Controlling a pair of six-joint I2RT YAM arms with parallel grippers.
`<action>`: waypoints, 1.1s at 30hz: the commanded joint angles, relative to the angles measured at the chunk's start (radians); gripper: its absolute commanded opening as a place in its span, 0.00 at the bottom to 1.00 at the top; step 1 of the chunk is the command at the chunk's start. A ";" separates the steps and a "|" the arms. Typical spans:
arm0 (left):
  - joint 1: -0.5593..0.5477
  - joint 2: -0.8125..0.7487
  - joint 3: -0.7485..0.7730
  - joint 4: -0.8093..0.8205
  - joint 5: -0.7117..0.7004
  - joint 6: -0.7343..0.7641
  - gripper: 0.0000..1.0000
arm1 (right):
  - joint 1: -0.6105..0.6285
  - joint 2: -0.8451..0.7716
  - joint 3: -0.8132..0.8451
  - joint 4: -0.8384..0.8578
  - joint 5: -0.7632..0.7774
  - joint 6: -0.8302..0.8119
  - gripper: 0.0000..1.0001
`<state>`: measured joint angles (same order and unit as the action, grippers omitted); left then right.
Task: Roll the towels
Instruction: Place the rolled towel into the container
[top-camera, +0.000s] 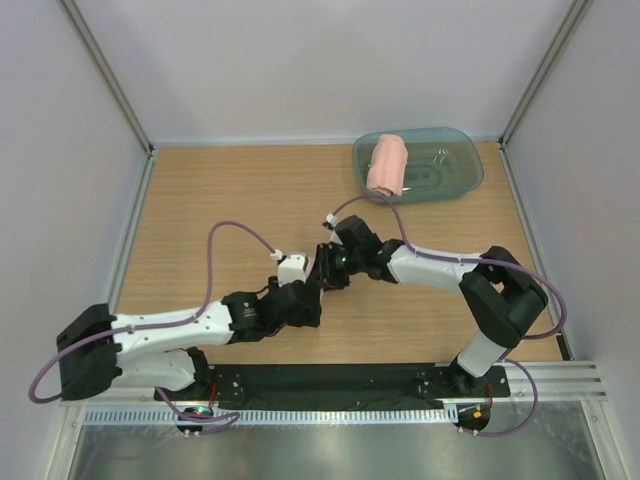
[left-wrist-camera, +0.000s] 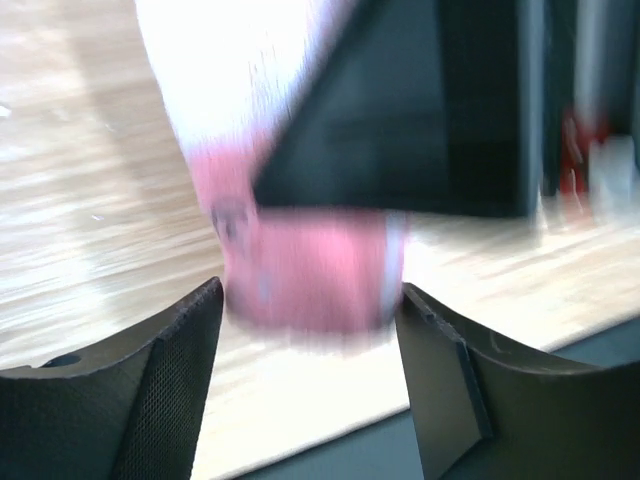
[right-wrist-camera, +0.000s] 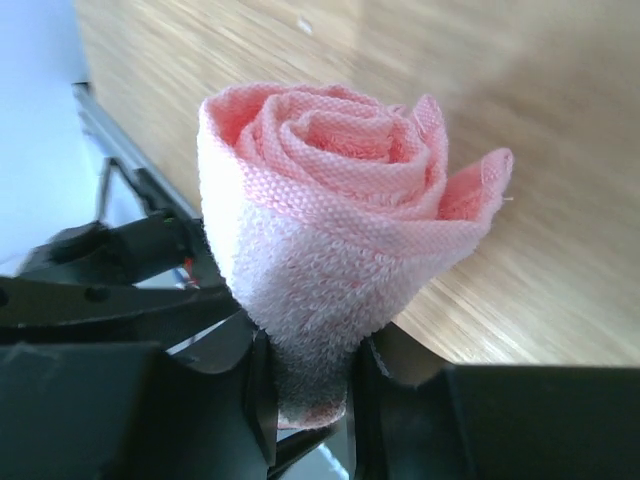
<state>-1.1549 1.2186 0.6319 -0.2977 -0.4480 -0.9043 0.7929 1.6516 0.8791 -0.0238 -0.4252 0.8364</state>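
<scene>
One towel lies rolled up inside the blue-green tub at the far right. The other towel is a tight salmon-pink roll. My right gripper is shut on its lower end, holding it just above the wooden table. In the blurred left wrist view, that roll's end shows beyond my left gripper. The left gripper's fingers stand open on either side, apart from the cloth. From above, the left gripper and the right gripper meet at mid-table and hide the held roll.
The tub sits against the back right corner by the wall. White enclosure walls stand on three sides of the wooden table. Purple cables loop above both arms. A black base plate runs along the near edge.
</scene>
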 joint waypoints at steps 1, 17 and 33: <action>0.009 -0.163 0.135 -0.242 -0.070 0.071 0.70 | -0.113 -0.065 0.178 -0.184 -0.146 -0.187 0.01; 0.009 -0.639 0.199 -0.719 -0.293 -0.038 0.76 | -0.776 0.227 0.935 -0.659 -0.400 -0.548 0.01; 0.009 -0.616 0.292 -0.790 -0.362 0.082 0.82 | -1.029 0.605 1.104 -0.441 -0.641 -0.451 0.01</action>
<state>-1.1488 0.5819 0.9195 -1.0824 -0.7742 -0.8471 -0.2470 2.2463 1.9392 -0.5285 -0.9955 0.3691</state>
